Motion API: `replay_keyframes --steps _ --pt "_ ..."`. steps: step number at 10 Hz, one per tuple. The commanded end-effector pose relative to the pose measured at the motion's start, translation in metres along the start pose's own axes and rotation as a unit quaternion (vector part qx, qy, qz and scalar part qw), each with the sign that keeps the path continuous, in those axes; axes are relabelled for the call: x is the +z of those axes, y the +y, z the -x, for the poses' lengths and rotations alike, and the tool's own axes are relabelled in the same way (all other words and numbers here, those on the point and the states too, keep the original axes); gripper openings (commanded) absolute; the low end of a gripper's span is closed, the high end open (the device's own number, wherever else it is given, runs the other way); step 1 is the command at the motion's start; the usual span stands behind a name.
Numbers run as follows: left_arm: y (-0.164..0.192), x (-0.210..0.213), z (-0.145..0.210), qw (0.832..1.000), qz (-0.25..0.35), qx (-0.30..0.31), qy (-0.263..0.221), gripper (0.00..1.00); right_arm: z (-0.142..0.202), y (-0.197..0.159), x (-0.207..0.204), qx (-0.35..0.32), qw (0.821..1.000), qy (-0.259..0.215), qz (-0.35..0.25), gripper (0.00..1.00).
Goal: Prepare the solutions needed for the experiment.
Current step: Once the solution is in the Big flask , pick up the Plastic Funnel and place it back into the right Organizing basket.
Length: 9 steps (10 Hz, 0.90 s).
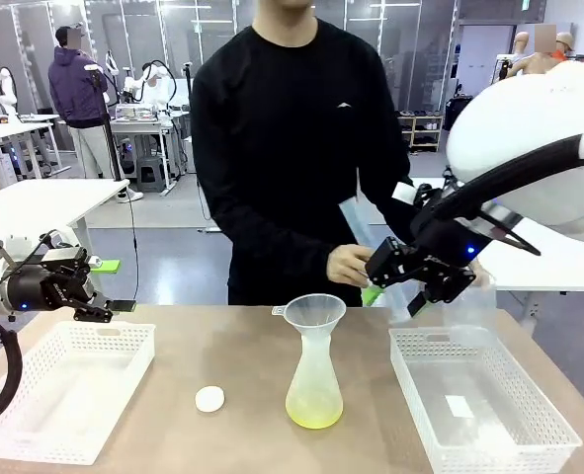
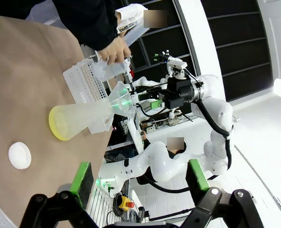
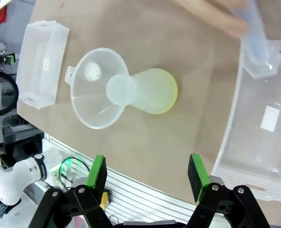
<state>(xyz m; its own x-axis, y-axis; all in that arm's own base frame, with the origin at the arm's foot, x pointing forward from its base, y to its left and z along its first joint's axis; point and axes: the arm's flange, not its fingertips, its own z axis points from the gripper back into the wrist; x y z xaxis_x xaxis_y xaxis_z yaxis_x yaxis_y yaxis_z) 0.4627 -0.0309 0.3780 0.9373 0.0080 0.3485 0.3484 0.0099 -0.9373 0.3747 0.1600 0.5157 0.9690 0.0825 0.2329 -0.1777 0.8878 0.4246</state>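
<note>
Nearest the front camera, a frosted flask (image 1: 314,380) stands mid-surface (image 1: 242,355) with a clear funnel (image 1: 314,311) seated in its neck. The solutions (image 1: 313,410) are a shallow pale yellow-green layer in its bottom. One white basket (image 1: 133,380) lies to its left. Another basket (image 1: 558,434) on the right holds a small white slip (image 1: 459,405). My left hand (image 1: 104,308) hovers by the left basket's far edge, fingers spread wide and empty. My right hand (image 1: 393,299) hangs above the right basket's far end, open with nothing in it, just beside the person's hand (image 1: 351,265), which holds a clear container (image 3: 260,59). Left of the flask lies a small white disc (image 1: 209,398).
</note>
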Motion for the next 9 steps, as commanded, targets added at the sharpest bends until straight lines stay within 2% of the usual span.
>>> replay_keyframes --steps 1,4,9 --pt "-0.003 0.0 0.001 1.0 0.002 -0.001 -0.003 1.0 -0.018 0.016 -0.01 -0.039 0.999 0.021 -0.002 0.86" --pt "-0.003 0.0 0.001 1.0 0.002 -0.001 -0.003 1.0 -0.033 0.036 -0.028 -0.054 0.998 0.018 -0.001 0.86" --pt "-0.003 0.0 0.001 1.0 0.002 -0.001 -0.003 1.0 -0.046 0.038 -0.044 -0.083 0.996 0.025 0.017 0.86"
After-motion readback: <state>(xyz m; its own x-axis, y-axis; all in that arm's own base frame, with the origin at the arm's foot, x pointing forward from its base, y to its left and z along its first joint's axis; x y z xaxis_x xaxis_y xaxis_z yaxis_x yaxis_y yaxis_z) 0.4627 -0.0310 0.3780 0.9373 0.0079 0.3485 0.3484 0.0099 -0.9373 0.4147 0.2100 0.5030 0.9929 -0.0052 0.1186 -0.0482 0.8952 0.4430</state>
